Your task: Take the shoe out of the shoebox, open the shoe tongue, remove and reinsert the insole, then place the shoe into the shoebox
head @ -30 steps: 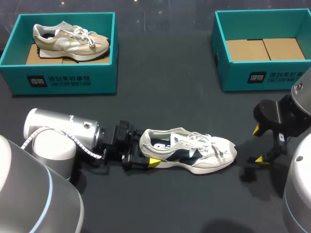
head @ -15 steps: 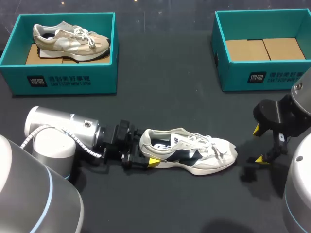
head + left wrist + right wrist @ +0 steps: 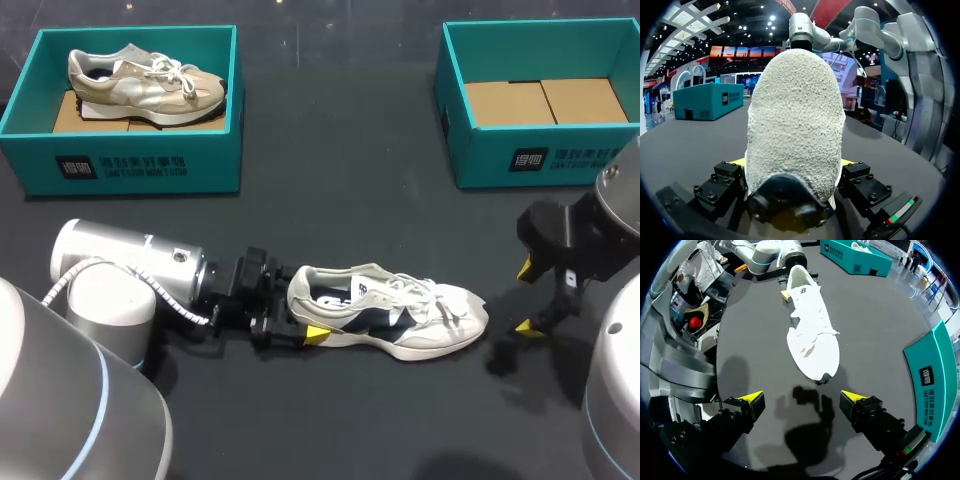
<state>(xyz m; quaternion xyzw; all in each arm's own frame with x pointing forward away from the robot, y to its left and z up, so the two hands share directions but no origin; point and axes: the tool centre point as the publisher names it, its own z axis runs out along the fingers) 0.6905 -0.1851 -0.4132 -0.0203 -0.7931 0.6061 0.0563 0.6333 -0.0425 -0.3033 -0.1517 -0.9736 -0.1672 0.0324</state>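
Note:
A white and navy shoe (image 3: pixel 390 315) lies on its sole on the dark table, toe pointing right. My left gripper (image 3: pixel 300 312) is at its heel, with one yellow fingertip (image 3: pixel 316 333) against the near side. In the left wrist view the fuzzy white heel (image 3: pixel 795 115) fills the gap and both fingers press its sides, so the left gripper (image 3: pixel 792 162) is shut on the shoe. My right gripper (image 3: pixel 527 298) hangs open just right of the toe, holding nothing. In the right wrist view the shoe (image 3: pixel 812 335) lies ahead of the open right gripper (image 3: pixel 802 397).
A teal shoebox (image 3: pixel 130 170) at the back left holds a beige shoe (image 3: pixel 145 82). A second teal shoebox (image 3: pixel 540 160) at the back right shows only its cardboard floor. My left arm's silver link (image 3: pixel 130 265) lies low along the table's left front.
My right gripper has shifted slightly left, toward the shoe's toe. The left arm and the shoe have not moved.

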